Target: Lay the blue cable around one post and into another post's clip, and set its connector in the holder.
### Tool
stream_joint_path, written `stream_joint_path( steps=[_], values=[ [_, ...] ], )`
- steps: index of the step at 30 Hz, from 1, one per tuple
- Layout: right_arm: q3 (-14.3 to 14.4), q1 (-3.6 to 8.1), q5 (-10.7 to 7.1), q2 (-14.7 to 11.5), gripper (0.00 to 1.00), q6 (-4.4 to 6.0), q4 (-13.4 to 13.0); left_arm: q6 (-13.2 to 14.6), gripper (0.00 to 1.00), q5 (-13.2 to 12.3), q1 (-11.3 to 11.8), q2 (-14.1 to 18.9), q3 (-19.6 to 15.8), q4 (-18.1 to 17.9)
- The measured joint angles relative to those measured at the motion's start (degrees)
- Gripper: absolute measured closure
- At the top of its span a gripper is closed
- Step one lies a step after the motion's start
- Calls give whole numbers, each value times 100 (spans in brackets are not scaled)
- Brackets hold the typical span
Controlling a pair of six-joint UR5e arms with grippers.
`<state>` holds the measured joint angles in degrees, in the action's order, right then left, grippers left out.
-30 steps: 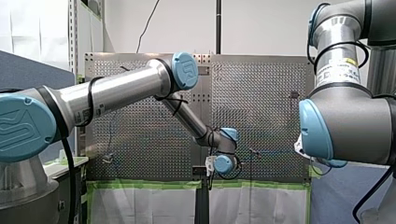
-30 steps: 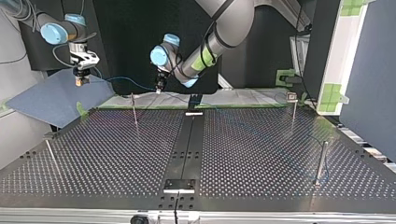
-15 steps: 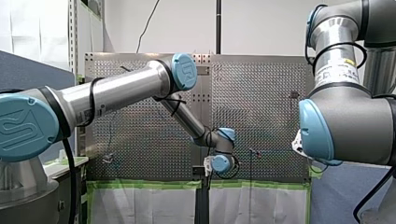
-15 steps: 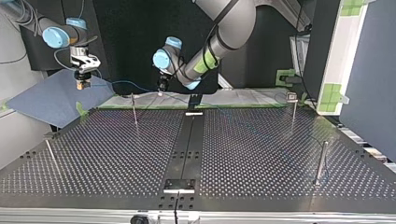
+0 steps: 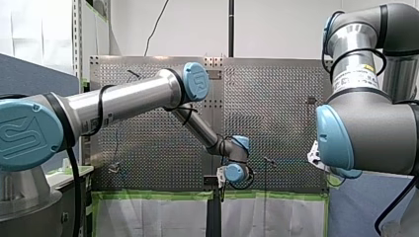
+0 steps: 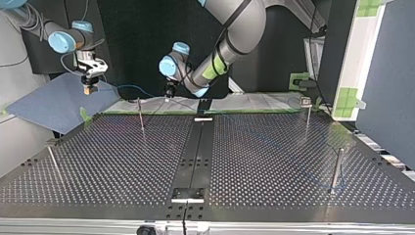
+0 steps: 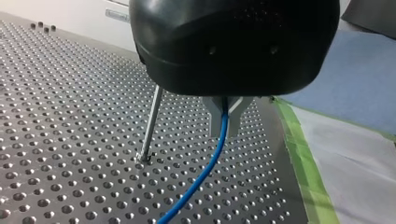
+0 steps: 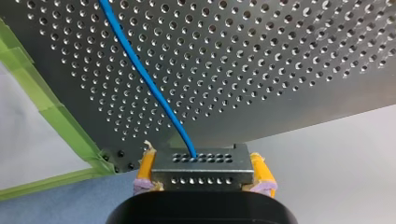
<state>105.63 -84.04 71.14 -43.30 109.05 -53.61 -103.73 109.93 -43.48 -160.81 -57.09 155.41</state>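
In the top view my right gripper (image 6: 89, 89) hangs beyond the table's far left corner, over a blue mat. Its yellow pads (image 8: 259, 170) are shut on the cable's perforated metal connector (image 8: 201, 167). The blue cable (image 6: 131, 89) runs from there to my left gripper (image 6: 169, 94), which hovers low at the far edge beside a thin post (image 6: 141, 115). In the left wrist view my left gripper (image 7: 225, 112) is shut on the blue cable (image 7: 205, 170), which trails down to the plate, and the thin post (image 7: 152, 123) stands just beside the fingers.
More posts stand on the perforated table (image 6: 264, 161): one topped with a clip (image 6: 306, 102) at the far right, a thicker one (image 6: 336, 170) at the near right, a leaning one (image 6: 54, 164) at the near left. A black bracket (image 6: 204, 105) sits at the far middle edge. Green tape (image 7: 303, 158) lines that edge.
In the top view my right gripper has carried the connector a little rightward, toward the table, and the cable's slack has shortened. My left gripper has barely shifted.
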Motion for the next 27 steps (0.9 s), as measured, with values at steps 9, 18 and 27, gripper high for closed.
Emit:
stream_joint_path(
  steps=[9, 18, 27],
  values=[
    [-133, -5, 3, 90, 100, 8, 47, -7, 100, -26, 14, -134, 185, 123],
    [-497, -16, -55, 462, 100, -78, 338, -8, 100, -49, 37, -161, 401, 247],
    [-715, -10, -64, 531, 100, -62, 388, -13, 100, -74, 51, -164, 450, 277]
  ],
)
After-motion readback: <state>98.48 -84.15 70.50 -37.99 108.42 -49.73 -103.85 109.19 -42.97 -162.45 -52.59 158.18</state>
